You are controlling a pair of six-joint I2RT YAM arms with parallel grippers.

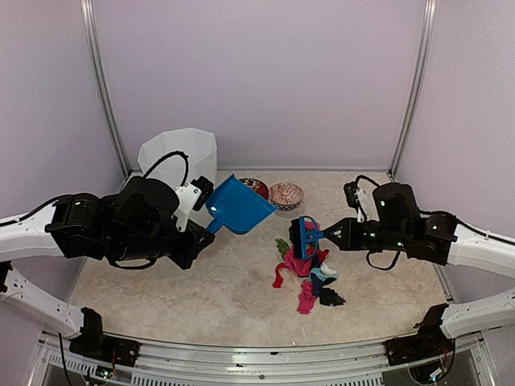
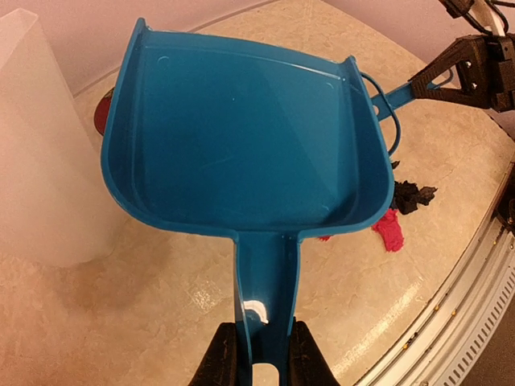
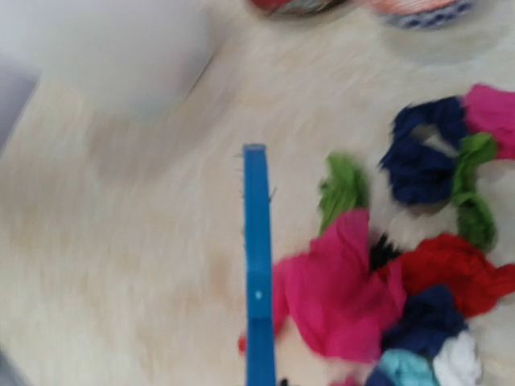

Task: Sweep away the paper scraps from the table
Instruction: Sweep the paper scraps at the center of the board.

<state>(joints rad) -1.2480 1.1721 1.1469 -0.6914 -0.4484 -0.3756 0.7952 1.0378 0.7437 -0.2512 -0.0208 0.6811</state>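
- The left arm comes in from the left edge with its elbow bent and its forearm turned toward the middle of the table (image 1: 161, 281).
- The left hand (image 2: 259, 354) is nearly closed, with one finger pressed on each side of the handle of a blue dustpan (image 2: 241, 137).
- The dustpan is held above the table, its wide mouth pointing away from the left hand.
- The right arm stretches in from the right, its forearm nearly level.
- The right hand (image 1: 326, 236) is fully closed on the handle of a blue brush (image 1: 304, 237), which stands just ahead of its fingertips.
- The paper scraps (image 1: 310, 269) lie heaped on the table, under the brush and on its near side, well to the right of the left hand.
- Beyond both hands sit two small bowls (image 1: 286, 195).
- A white bin (image 1: 177, 153) stands farther back, behind the left hand.
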